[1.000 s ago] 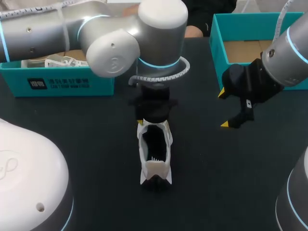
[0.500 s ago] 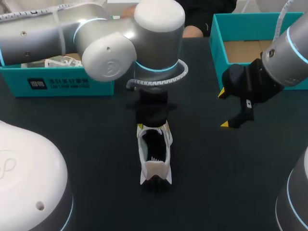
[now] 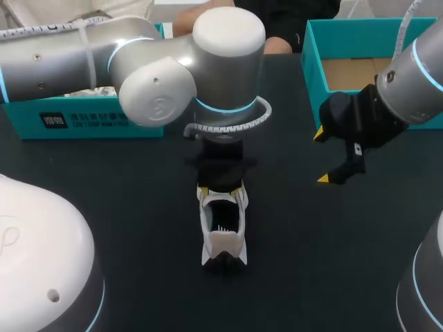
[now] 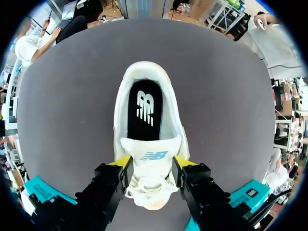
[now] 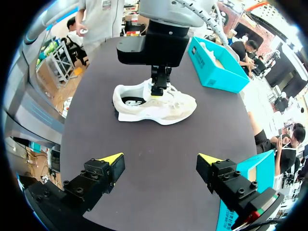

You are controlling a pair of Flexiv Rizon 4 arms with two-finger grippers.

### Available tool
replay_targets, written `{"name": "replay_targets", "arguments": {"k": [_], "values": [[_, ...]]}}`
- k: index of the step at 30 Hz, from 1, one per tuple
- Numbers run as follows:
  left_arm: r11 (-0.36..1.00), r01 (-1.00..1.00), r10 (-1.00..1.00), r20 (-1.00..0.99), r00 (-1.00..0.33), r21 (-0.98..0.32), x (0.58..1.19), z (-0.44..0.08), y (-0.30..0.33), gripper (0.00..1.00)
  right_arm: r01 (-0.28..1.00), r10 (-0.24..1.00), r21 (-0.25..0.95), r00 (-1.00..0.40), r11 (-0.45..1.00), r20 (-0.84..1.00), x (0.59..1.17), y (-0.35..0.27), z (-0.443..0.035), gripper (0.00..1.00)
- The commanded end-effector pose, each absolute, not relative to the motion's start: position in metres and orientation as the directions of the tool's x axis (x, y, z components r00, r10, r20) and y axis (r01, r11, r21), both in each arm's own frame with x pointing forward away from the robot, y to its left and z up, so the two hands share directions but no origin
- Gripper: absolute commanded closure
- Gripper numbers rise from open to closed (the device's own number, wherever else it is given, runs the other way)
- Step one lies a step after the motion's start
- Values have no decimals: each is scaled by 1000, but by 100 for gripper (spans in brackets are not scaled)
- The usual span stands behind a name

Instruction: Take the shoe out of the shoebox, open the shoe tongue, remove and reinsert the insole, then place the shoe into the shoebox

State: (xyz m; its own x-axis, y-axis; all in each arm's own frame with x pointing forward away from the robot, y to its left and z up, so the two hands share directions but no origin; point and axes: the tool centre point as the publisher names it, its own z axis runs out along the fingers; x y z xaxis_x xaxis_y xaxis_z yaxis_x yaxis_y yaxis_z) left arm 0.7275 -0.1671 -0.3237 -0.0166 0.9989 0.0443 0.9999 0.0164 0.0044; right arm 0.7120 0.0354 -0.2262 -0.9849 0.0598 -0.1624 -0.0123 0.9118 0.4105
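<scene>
At bench (image 3: pixel 124 200) centre: shoe (image 3: pixel 223 232) laid w/ long axis near–far, heel nearest. L hand (image 4: pixel 151 166) set over far half, clamped on tongue (image 4: pixel 151 147). R hand (image 3: pixel 320 156) wide open, empty, well right.

The head view looks steeply down from above and behind onto the table (image 3: pixel 138 228). The left wrist view hangs close over the shoe (image 4: pixel 154 169), facing down; the right wrist view shares it from farther off, side-on.
</scene>
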Motion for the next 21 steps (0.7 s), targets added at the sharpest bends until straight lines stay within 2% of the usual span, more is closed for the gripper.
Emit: {"name": "replay_targets", "arguments": {"k": [1, 2, 7, 10, 12, 21], "values": [[22, 999, 999, 25, -23, 26, 725, -309, -158, 46, -12, 61, 410, -985, 912, -164, 712, 36, -227, 0], [22, 999, 999, 24, -23, 26, 725, -308, -158, 50, -12, 61, 410, -985, 912, -164, 712, 36, -227, 0], [24, 1000, 1000, 15, -24, 5, 724, -310, -158, 53, -12, 61, 410, -985, 912, -164, 712, 36, -227, 0], [21, 1000, 1000, 22, -20, -11, 720, -316, -161, 59, -12, 61, 410, -985, 912, -164, 712, 36, -227, 0], [20, 1000, 1000, 18, -20, -24, 718, -320, -162, 57, -12, 61, 410, -985, 912, -164, 712, 36, -227, 0], [33, 998, 999, 16, -32, -53, 713, -329, -164, 60, -12, 61, 410, -985, 912, -164, 712, 36, -227, 0]]}}
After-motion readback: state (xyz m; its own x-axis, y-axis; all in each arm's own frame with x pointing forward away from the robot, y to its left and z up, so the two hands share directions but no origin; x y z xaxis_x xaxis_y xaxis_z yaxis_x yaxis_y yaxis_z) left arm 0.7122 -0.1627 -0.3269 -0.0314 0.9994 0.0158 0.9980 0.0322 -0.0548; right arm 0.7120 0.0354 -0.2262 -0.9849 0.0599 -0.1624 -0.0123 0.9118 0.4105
